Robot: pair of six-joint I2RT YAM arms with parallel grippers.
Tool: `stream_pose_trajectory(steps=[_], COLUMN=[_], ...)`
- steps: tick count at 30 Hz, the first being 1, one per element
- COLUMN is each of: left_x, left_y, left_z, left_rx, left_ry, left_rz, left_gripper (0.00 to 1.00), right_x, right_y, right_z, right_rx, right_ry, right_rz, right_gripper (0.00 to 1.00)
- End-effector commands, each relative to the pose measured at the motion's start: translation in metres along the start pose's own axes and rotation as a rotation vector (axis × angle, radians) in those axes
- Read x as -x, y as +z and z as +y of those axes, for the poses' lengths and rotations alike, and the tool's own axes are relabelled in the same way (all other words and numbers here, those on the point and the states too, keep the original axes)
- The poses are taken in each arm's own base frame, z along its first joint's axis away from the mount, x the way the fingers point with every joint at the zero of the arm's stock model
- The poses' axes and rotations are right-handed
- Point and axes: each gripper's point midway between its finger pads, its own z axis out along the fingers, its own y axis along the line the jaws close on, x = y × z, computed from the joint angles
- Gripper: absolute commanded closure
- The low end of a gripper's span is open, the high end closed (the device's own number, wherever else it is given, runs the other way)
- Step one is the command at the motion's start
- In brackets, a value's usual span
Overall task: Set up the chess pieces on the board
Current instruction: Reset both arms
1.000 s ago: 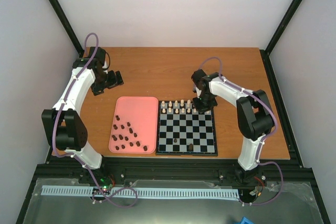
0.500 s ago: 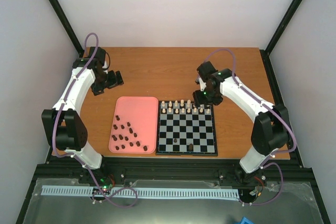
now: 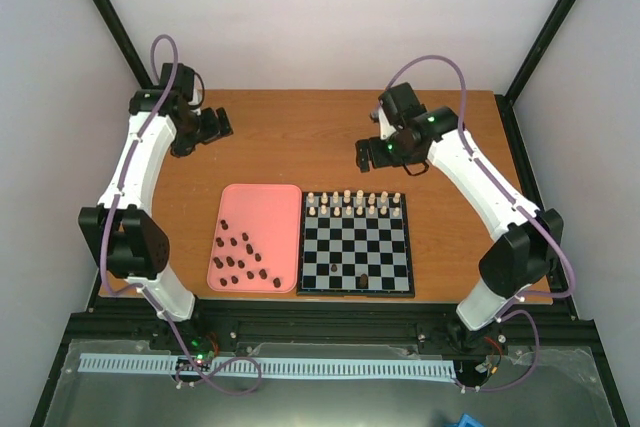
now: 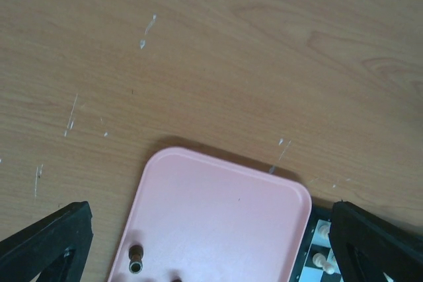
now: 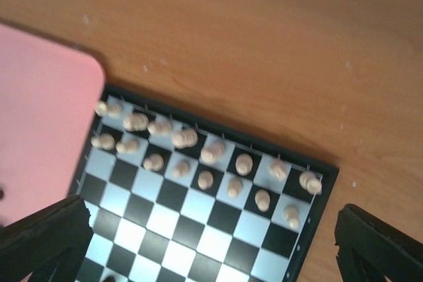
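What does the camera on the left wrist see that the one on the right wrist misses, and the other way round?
Only the left wrist: the whole far edge of the pink tray, with a dark brown piece on it. Only the right wrist: two full rows of cream pieces across the board. Both: the wooden table, part of the tray, and a corner of the board with cream pieces.

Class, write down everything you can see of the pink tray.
The pink tray is a flat, smooth rectangle with rounded corners and a slightly raised rim, plastic by its look. It lies flat on the wooden table, its right edge running along the board; whether they touch cannot be told. A cluster of dark brown pieces sits in its near left part; its far right part is bare.
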Motion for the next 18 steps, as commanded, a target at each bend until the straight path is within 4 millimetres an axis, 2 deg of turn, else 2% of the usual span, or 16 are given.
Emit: stream_pose_trajectory(steps=[1, 5, 9, 13, 18], left_x=[0.018, 0.028, 0.031, 0.033, 0.033], left_y=[-0.016, -0.022, -0.024, -0.028, -0.027], left_z=[-0.007, -0.012, -0.016, -0.017, -0.018], left_rx=[0.002, -0.002, -0.015, -0.025, -0.027], left_ry=[0.016, 0.022, 0.028, 0.039, 0.041], left_rz=[-0.036, -0.054, -0.062, -0.079, -0.077], left_gripper=[0.0, 0.0, 0.0, 0.0, 0.0], right_x=[0.035, 0.045, 0.038, 0.038, 0.036], right_y=[-0.021, -0.024, -0.017, -0.023, -0.025], right_z=[0.005, 0.004, 0.008, 0.009, 0.003], right_rx=[-0.007, -0.017, 0.007, 0.025, -0.008], right_ry=[0.013, 0.023, 0.009, 0.038, 0.037], right_rz=[-0.119, -0.143, -0.11, -0.169, -0.161], right_gripper=[0.0, 0.0, 0.0, 0.0, 0.0])
